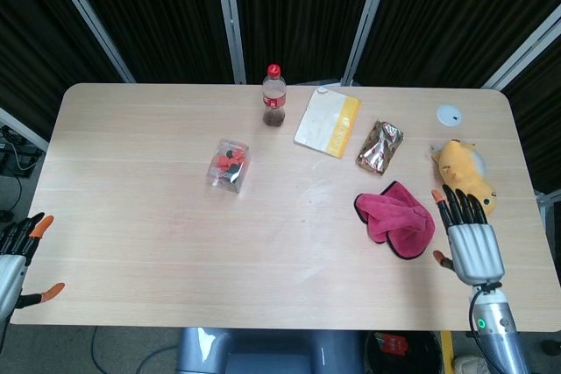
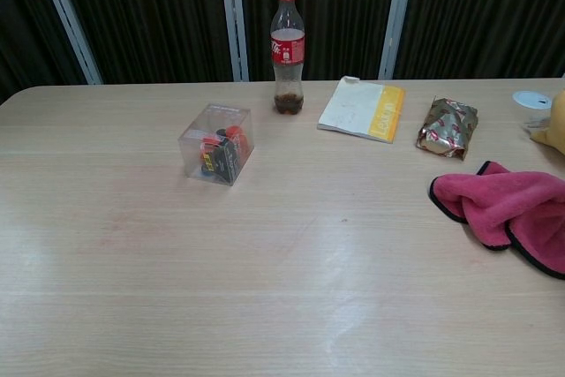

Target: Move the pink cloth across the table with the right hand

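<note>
The pink cloth [image 1: 396, 219] lies crumpled on the table right of centre, its dark-edged folds also plain in the chest view [image 2: 512, 207]. My right hand [image 1: 468, 236] hovers just right of the cloth near the table's front right, fingers spread and holding nothing; a small gap separates it from the cloth. My left hand [image 1: 19, 256] hangs off the table's left front corner, fingers apart and empty. The chest view shows neither hand.
A yellow plush toy [image 1: 465, 172] sits right behind my right hand. A foil snack bag [image 1: 379, 145], a white-and-yellow booklet [image 1: 327, 122], a cola bottle [image 1: 273, 96] and a clear box of small items [image 1: 228, 165] stand further back. A white lid [image 1: 449, 114] lies far right.
</note>
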You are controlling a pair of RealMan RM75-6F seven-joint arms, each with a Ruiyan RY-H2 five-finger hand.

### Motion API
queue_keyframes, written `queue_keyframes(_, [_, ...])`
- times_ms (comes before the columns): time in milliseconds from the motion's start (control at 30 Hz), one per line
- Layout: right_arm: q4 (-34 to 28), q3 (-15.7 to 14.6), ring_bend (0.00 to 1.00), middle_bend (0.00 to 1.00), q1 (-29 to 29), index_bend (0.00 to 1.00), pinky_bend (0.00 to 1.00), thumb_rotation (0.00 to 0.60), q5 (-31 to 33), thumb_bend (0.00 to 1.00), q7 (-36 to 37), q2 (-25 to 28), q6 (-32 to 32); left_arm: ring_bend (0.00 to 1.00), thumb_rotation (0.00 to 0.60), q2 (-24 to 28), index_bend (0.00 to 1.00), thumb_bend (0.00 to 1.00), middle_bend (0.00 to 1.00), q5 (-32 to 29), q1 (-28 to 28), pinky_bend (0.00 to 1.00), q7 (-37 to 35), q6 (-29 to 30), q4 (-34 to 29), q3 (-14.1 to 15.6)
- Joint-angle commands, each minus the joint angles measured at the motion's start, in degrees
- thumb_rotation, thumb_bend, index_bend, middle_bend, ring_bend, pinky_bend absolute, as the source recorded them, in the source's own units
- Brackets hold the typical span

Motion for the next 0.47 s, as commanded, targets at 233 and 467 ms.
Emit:
queue_keyframes(233, [1.77, -6.06, 0.0, 0.0, -7.37, 0.0, 0.0, 0.6, -9.63, 0.0, 7.74, 4.01, 7.53, 0.0, 0.6, -0.09, 0.0, 0.0, 0.0, 1.09, -0.3, 0.0, 3.47, 0.03, 1.34, 0.11])
queue_keyframes(467, [2.34, -5.21, 0.0, 0.0, -7.79, 0.0, 0.0, 0.6, -10.39, 0.0, 8.39, 3.26, 6.63, 0.0, 0.6, -0.41, 0.0, 0.0, 0.0, 1.54, -0.24, 0.0, 3.78, 0.4, 1.79, 0.13])
